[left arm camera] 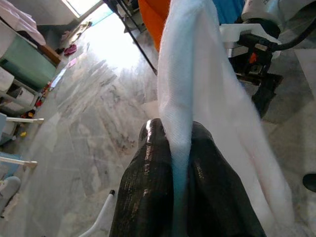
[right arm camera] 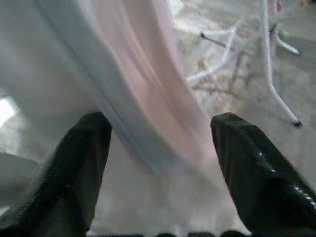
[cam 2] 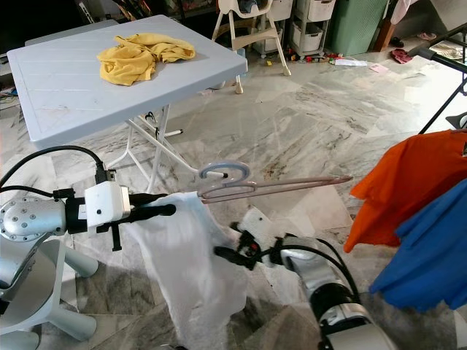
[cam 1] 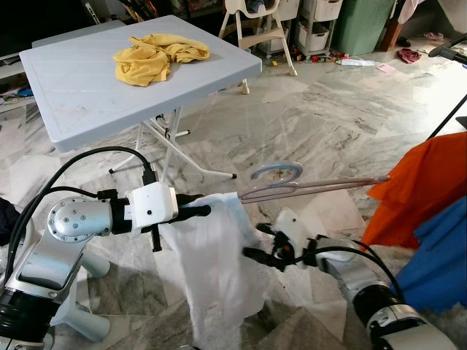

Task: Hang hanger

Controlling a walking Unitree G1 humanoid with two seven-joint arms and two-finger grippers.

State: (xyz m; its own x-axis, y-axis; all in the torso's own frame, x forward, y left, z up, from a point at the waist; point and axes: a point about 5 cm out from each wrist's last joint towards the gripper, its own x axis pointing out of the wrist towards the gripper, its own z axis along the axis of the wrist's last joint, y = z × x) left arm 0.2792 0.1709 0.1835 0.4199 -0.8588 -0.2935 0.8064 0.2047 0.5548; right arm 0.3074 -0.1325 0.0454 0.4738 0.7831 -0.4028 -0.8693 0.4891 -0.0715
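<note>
Left eye view: we see the left gripper (cam 1: 206,210) held out level before the robot, its two black fingers pressed together on the top edge of a thin white cloth garment (cam 1: 219,270), which hangs down from that pinch in a long loose drape toward the marble floor (cam 1: 321,124). A slim pinkish wire hanger with a pale grey-blue hook (cam 1: 292,182) lies nearly level at the garment's top, one end buried in the white cloth beside the left fingers, the other arm pointing out toward the robot's right, the hook curling upward. In the left wrist view the two fingers (left arm camera: 148,197) close flat on a fold of the white cloth, no gap visible between them. The right gripper (cam 1: 257,242) sits lower, close against the hanging cloth; in the right wrist view its black fingers (right arm camera: 79,168) stand wide apart with the white and pink-tinted cloth between them, nothing clasped. To the robot's right hang an orange shirt (cam 1: 423,182) and a blue shirt (cam 1: 438,255), touching one another. Behind, a light grey folding plastic table (cam 1: 73,87) carries a crumpled yellow cloth (cam 1: 157,57). A white high chair (cam 1: 263,22) stands farther back.
</note>
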